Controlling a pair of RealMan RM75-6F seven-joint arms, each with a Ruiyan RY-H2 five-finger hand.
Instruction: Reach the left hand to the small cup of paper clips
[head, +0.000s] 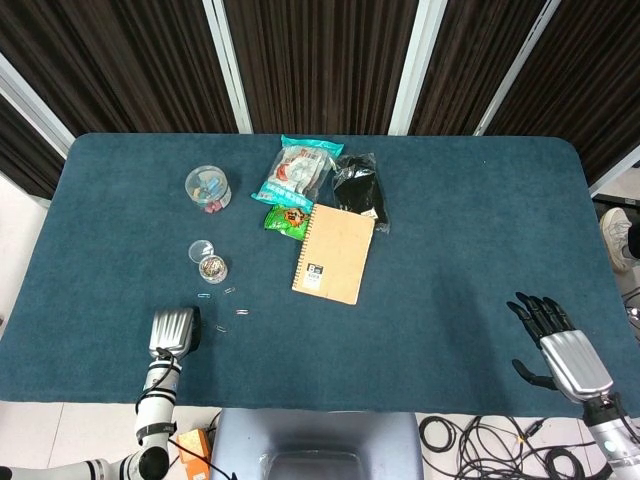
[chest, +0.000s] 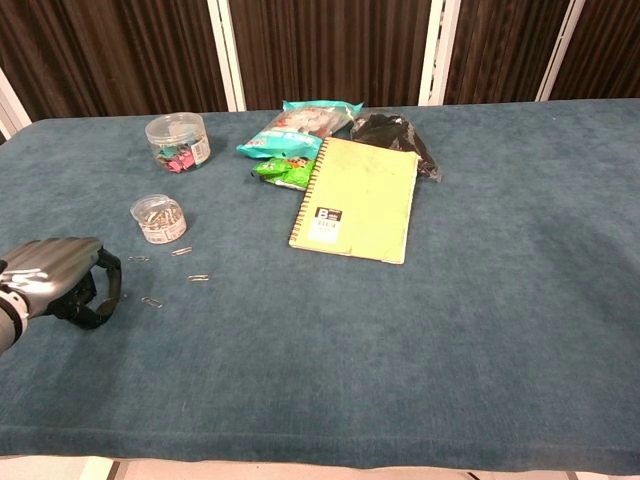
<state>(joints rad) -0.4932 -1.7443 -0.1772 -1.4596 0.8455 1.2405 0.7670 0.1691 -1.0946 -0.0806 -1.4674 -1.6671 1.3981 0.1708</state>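
The small clear cup of paper clips stands upright on the blue table, left of centre. A few loose paper clips lie just in front of it. My left hand rests on the cloth near the front left edge, fingers curled in on a paper clip, a short way in front of and left of the cup. My right hand is held up at the front right edge, fingers spread and holding nothing; the chest view does not show it.
A larger clear tub of coloured clips stands behind the cup. A tan spiral notebook, snack packets and a black bag lie mid-table.
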